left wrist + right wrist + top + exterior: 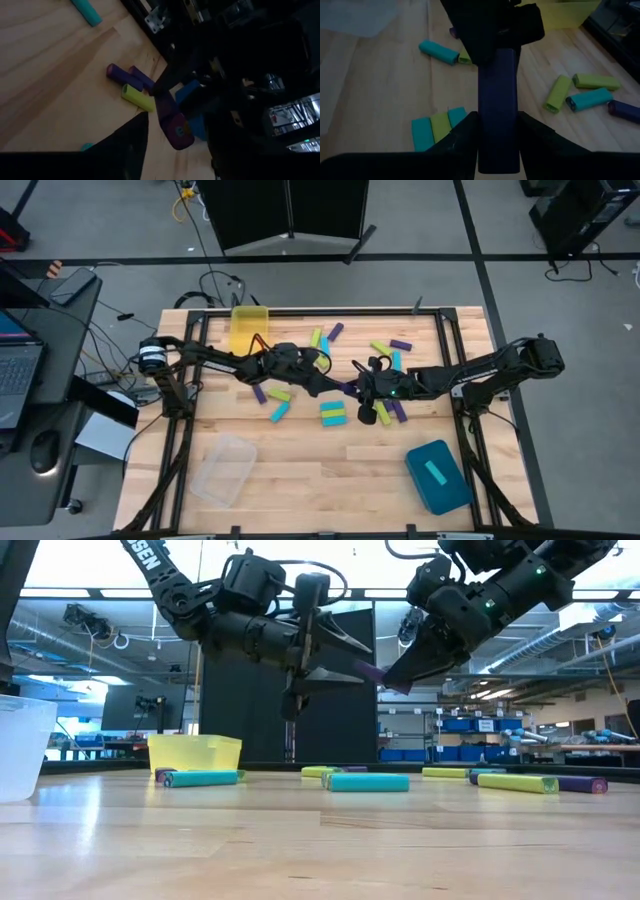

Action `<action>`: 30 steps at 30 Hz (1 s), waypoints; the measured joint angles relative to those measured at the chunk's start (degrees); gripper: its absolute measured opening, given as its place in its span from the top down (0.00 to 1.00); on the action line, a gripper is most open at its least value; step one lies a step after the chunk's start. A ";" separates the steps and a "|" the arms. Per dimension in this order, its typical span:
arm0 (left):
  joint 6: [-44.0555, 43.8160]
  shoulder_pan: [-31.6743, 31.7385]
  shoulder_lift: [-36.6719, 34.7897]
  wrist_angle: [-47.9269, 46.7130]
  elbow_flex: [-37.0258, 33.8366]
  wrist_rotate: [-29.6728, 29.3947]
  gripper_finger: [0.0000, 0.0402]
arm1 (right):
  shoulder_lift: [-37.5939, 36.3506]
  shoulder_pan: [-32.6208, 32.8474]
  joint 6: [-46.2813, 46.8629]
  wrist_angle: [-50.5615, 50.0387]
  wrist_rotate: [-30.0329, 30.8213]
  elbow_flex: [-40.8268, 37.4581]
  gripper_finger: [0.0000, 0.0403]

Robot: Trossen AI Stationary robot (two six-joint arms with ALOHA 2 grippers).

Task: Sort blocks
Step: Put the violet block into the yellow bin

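Both grippers meet in the air above the middle of the table. My right gripper (356,387) (497,132) is shut on a purple block (370,671) (497,90). My left gripper (328,380) (340,658) is open, and its fingers stand on either side of that block's free end (174,127) with a gap showing. Other purple, yellow-green and cyan blocks lie flat on the table: a cyan-green-cyan row (332,413), a few near the left arm (272,395), and several toward the far right (390,350). My right gripper pinches the purple block between its two fingers by the end nearest it (497,150). The fingers come from the table's right, slanting down, and lie along the block. The block is lifted clear and sticks out forward between the left gripper's fingers.
A yellow bin (249,327) stands at the far left of the table. A clear bin (222,468) sits near the near left corner and a teal bin (438,476) near the near right corner. Bare wood (330,470) lies between those two bins.
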 joint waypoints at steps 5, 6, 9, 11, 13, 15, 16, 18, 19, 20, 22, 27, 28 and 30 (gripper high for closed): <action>0.84 -0.01 0.00 -0.03 0.00 0.16 0.65 | 0.00 -0.07 -0.02 0.15 0.02 0.00 0.70; 0.84 -0.01 0.00 -0.04 0.00 0.15 0.67 | -0.02 -0.07 0.00 0.17 0.03 0.00 0.70; 1.60 -0.01 0.00 -0.16 -0.04 0.23 0.72 | -0.02 -0.07 -0.06 0.14 0.13 0.00 0.70; 1.99 0.04 0.00 -0.19 -0.07 0.25 0.74 | -0.02 -0.08 -0.20 0.11 0.31 0.00 0.70; 2.37 0.04 0.00 -0.20 -0.07 0.25 0.76 | -0.02 -0.09 -0.24 0.04 0.32 0.00 0.70; 3.06 0.04 0.00 -0.19 -0.07 0.15 0.77 | -0.02 -0.09 -0.28 0.00 0.48 0.00 0.70; 3.19 0.08 0.00 -0.16 -0.07 0.07 0.77 | -0.02 -0.09 -0.28 0.00 0.50 0.00 0.70; 3.75 0.37 0.00 -0.12 -0.07 0.10 0.78 | -0.02 -0.12 -0.29 0.03 0.60 0.00 0.68; 4.61 0.46 -0.02 -0.17 -0.07 0.06 0.78 | -0.02 -0.13 -0.03 0.16 0.67 0.00 0.65; 5.56 0.58 -0.02 -0.01 -0.11 -0.06 0.79 | -0.04 -0.13 0.21 0.31 0.65 0.00 0.60; 6.34 0.78 -0.04 0.38 -0.11 -0.04 0.80 | -0.04 -0.11 0.29 0.29 1.34 0.00 0.52; 8.35 1.89 -0.66 0.79 -0.13 0.99 0.85 | -0.04 -0.09 -1.30 0.17 4.32 0.00 0.38; 8.98 2.22 -1.11 0.82 -0.16 1.04 0.85 | -0.09 -0.09 -1.79 0.02 5.47 0.00 0.36; 10.26 3.08 -2.06 0.87 -0.39 0.99 0.85 | -0.62 -0.09 -2.73 -0.63 7.54 0.00 0.34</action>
